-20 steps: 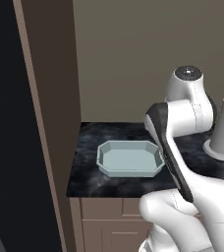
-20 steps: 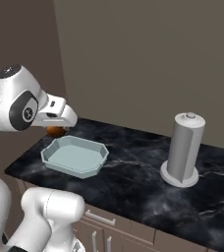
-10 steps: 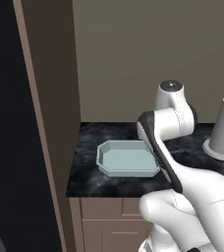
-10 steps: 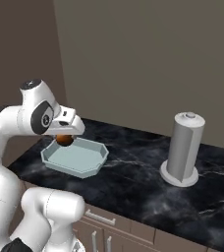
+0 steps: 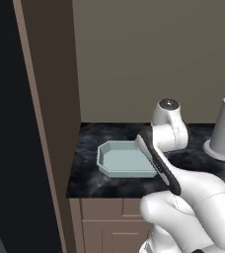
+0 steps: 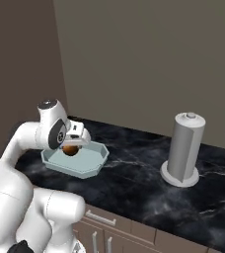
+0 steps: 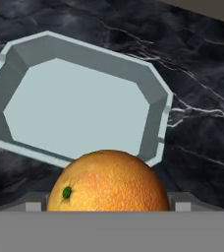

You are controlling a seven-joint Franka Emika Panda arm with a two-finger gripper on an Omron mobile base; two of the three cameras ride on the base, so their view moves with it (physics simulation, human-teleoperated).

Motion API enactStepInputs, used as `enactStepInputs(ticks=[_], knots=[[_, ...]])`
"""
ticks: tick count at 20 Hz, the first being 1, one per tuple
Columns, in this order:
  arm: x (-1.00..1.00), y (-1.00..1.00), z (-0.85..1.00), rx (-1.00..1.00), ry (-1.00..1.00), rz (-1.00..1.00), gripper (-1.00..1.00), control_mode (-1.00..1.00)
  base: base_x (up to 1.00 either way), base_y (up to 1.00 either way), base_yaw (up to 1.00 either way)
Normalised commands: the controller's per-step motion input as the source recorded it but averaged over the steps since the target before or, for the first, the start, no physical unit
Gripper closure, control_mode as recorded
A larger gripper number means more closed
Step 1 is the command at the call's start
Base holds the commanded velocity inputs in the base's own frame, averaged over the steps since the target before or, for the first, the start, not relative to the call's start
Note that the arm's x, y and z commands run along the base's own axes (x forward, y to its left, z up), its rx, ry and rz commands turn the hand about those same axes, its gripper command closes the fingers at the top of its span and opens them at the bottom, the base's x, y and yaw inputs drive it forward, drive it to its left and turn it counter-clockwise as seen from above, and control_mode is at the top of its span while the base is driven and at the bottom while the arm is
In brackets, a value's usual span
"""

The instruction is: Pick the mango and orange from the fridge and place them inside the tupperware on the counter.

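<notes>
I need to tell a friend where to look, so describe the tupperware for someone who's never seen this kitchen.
On the black speckled counter, beside the tall brown panel, lies the tupperware. It is a shallow pale blue tray with cut corners, unlike the tall grey cylinder further right.

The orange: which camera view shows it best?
The hand view: the orange is large and close there, skin and stem end sharp, above the tupperware. In the right base view it is a small dark-orange ball under the gripper. In the left base view the arm covers it.

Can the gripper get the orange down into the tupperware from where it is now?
Probably yes. The gripper holds the orange just over the tupperware, whose floor is bare, and nothing stands between them.
</notes>
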Motion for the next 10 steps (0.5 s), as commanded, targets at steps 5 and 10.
enactStepInputs(ticks=[5, 10], knots=[[0.42, 0.0, -0.45, 0.08, 0.0, 0.14, 1.0, -1.0, 0.0, 0.0, 0.0], [0.5, 0.0, -0.3, 0.06, 0.0, 0.04, 1.0, -1.0, 0.0, 0.0, 0.0]])
